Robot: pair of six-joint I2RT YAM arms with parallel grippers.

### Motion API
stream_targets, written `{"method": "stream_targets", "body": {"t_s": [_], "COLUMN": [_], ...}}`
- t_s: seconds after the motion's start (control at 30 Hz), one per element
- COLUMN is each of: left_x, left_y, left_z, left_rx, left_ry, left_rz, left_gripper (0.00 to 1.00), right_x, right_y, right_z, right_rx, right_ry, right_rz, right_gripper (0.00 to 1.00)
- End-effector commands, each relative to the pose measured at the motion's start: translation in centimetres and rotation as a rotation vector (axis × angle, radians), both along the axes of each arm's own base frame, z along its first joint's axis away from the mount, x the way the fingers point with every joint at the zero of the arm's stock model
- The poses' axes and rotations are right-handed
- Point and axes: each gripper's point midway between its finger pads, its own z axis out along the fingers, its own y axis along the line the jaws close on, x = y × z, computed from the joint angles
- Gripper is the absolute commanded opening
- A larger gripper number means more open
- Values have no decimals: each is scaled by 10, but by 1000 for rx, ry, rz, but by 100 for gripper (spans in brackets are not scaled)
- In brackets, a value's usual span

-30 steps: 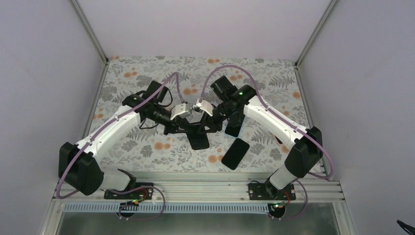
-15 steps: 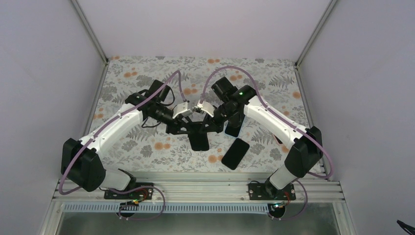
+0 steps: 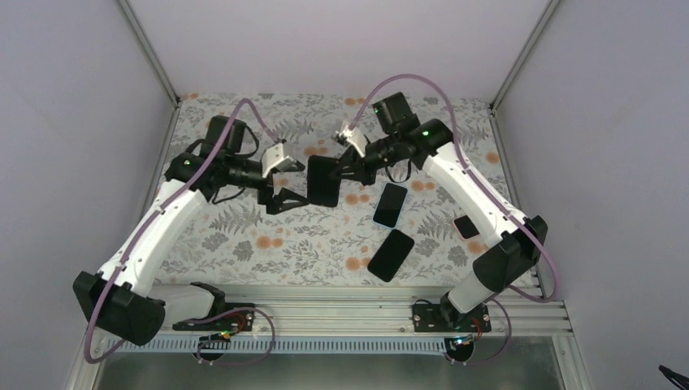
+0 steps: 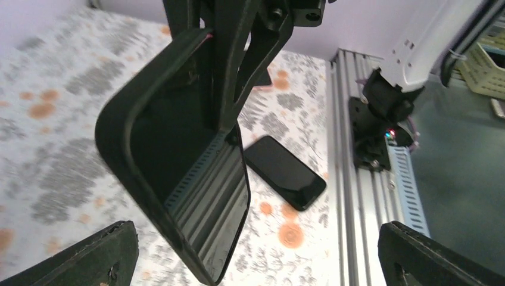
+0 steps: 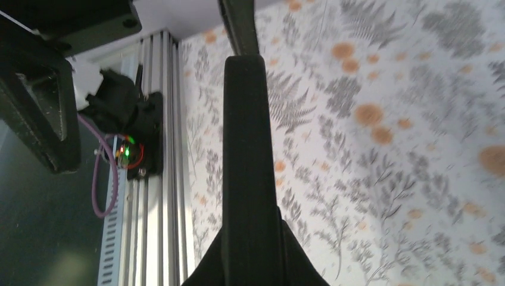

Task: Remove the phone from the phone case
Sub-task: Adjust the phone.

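Observation:
The black phone case [image 3: 322, 180] hangs above the floral mat, with my right gripper [image 3: 340, 169] shut on its far edge. The left wrist view shows the case [image 4: 128, 155] tilted, with the glossy phone [image 4: 208, 196] lying in it, its screen reflecting the rails. In the right wrist view the case [image 5: 247, 149] is edge-on, clamped between my right gripper [image 5: 250, 238] fingers. My left gripper [image 3: 288, 185] stands wide open just left of the case, touching nothing. Its fingertips [image 4: 89, 256] frame the case from below in the left wrist view, around the left gripper [image 4: 256, 256].
Two black phones lie flat on the mat, one [image 3: 390, 205] under the right arm, another [image 3: 391, 254] nearer the rail [image 3: 325, 296]. A small dark object [image 3: 465, 227] lies by the right arm. Side walls close in the mat.
My left gripper has let go of the case, opened wide and risen. My right gripper, now shut on the case, has carried it up and toward the back.

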Motion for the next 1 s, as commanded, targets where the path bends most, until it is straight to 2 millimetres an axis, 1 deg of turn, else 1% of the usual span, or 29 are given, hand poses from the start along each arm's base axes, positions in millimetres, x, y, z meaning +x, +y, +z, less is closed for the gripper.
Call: {"method": "stream_targets", "body": {"t_s": [0.0,0.07,0.13,0.23,0.37,0.4,0.5,0.63,0.77,0.97], "left_x": [10,12,12,8,-5,-10,-21,-27,-26,-19], "left_y": [9,15,19,21,13,11,6,6,4,0], "left_z": [41,48,53,55,50,53,62,61,59,58], "left_rx": [-44,-37,-31,-38,-103,-132,-210,-232,-251,-266], "left_ry": [-106,-116,-123,-112,-20,7,51,77,109,142], "left_rz": [49,72,96,111,32,6,-57,-83,-90,-87], "left_gripper": [100,100,100,100,100,98,87,72,64,59], "right_x": [3,1,-4,-9,-26,-30,-37,-38,-38,-34], "right_y": [0,-5,-9,-16,-22,-22,-26,-29,-29,-27], "right_z": [67,86,100,111,120,122,128,132,128,126], "right_rx": [206,268,305,345,415,428,454,472,473,475], "right_ry": [-43,-26,-35,-36,20,29,34,43,68,81], "right_rz": [43,64,88,113,200,218,241,243,239,238], "right_gripper": [4,4,4,4,4,4,4,4,4,4]}}
